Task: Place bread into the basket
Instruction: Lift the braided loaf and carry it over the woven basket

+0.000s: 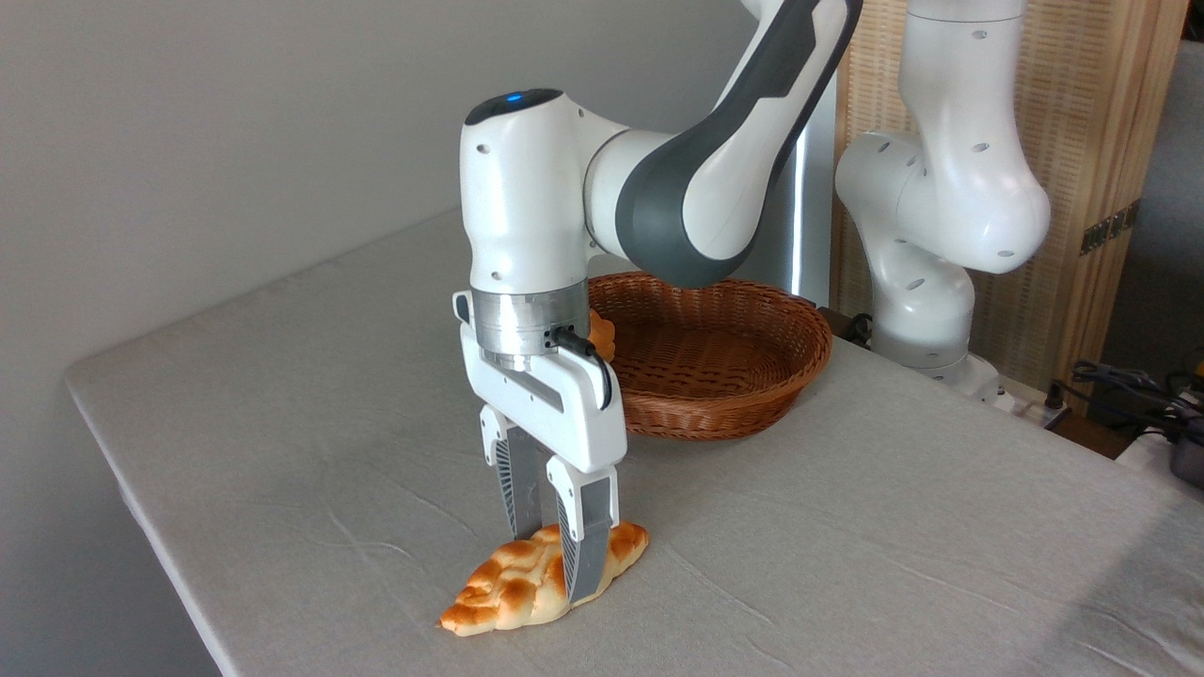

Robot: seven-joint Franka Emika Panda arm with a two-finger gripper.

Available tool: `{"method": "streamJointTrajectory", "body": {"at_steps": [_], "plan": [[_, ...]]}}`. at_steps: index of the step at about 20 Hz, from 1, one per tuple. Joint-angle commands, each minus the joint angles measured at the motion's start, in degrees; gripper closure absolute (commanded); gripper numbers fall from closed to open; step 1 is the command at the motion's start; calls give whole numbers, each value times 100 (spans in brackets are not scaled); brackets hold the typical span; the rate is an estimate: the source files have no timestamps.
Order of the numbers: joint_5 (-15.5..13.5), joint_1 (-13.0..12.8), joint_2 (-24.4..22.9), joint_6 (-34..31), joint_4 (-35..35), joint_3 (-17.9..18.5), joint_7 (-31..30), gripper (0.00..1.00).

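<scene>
Grey cloth-covered table [847, 527] against a plain grey wall; slatted wooden screen [1110, 113] at back right, cables [1119, 381] at the far right edge.

Fixed camera, front-left of table:
- Franka arm [696, 179] reaching down toward the near table edge, wrist vertical.
- Gripper [555, 555] straddling the braided loaf [513, 583]: one finger behind it, one in front, across its middle. Jaws fully open, fingers at or against the loaf's sides; no firm clamp yet, and contact cannot be told from this angle.
- Loaf lying flat on the cloth, tapered ends pointing near-left and far-right, underside apparently touching the table. Not lifted.
- Wicker basket [752, 395] farther back and to the right, well apart from the loaf, partly hidden by the wrist. Visible interior holding no loaf.
- Small orange-brown bun [600, 337] peeking out beside the wrist at the basket's left rim; inside or just outside the rim cannot be told.

Progress, as judged:
- Done: approach and placement of fingers around the loaf.
- In hand: grasp, jaws not yet closed.
- Left: lift clear of cloth, carry back and right over the basket rim, lower, release.
- Roughly the first third complete; nothing delivered yet.
</scene>
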Motion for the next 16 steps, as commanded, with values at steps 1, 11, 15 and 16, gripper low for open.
{"method": "streamJointTrajectory", "body": {"at_steps": [1,11,15,16], "plan": [[291,-115,187,196,-19,99,17,0],[300,-159,380,187,-19,55,393,76],[291,-159,363,169,-2,64,544,81],[282,-159,354,160,7,64,536,81]]}}
